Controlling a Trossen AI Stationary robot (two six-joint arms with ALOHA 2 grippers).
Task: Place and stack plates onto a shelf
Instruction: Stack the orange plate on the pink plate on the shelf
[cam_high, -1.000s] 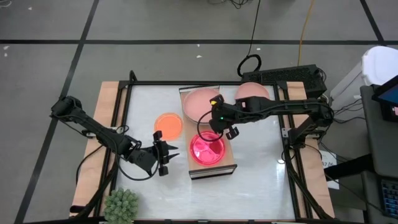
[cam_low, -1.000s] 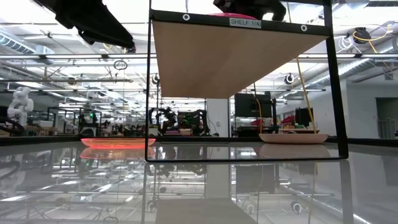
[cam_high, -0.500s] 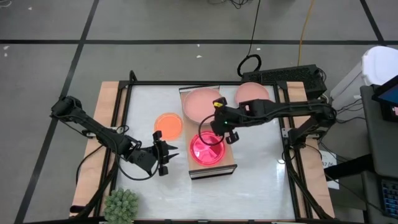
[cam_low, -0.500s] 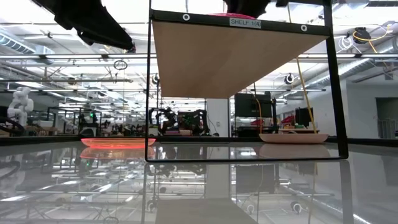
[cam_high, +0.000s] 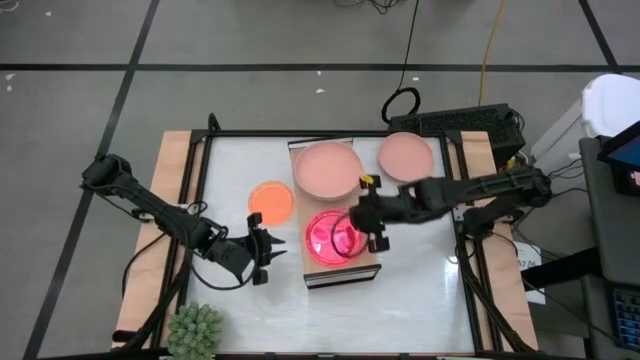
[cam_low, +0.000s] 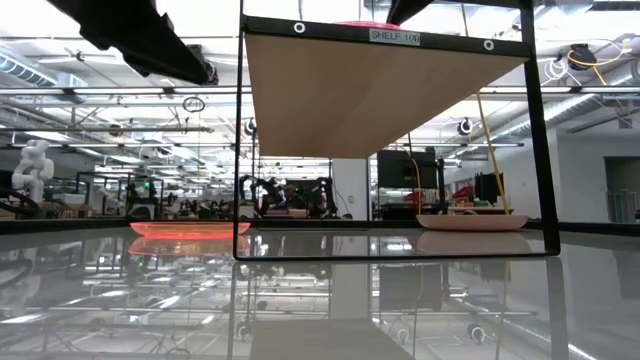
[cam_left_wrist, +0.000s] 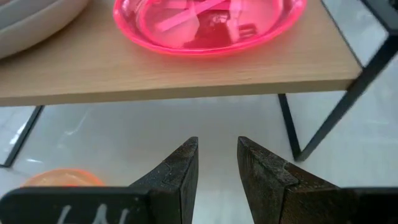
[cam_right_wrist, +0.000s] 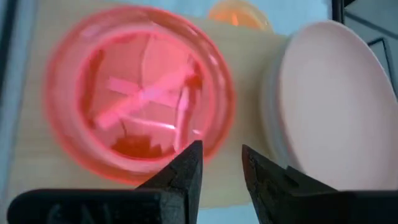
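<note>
Right gripper (cam_high: 372, 226) off hot-pink plate (cam_high: 330, 238)

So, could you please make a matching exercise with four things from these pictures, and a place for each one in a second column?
Things:
1. hot pink plate
2. orange plate
3. salmon plate
4. plant

Places:
A. on the white table, right of the shelf
B. near the table's front left corner
C. on the shelf's near end
D. on the table, left of the shelf

Pairs: 1-C, 2-D, 3-A, 4-B

Overhead straight down, low level across, both wrists close on shelf (cam_high: 340, 215), perhaps tilted
</note>
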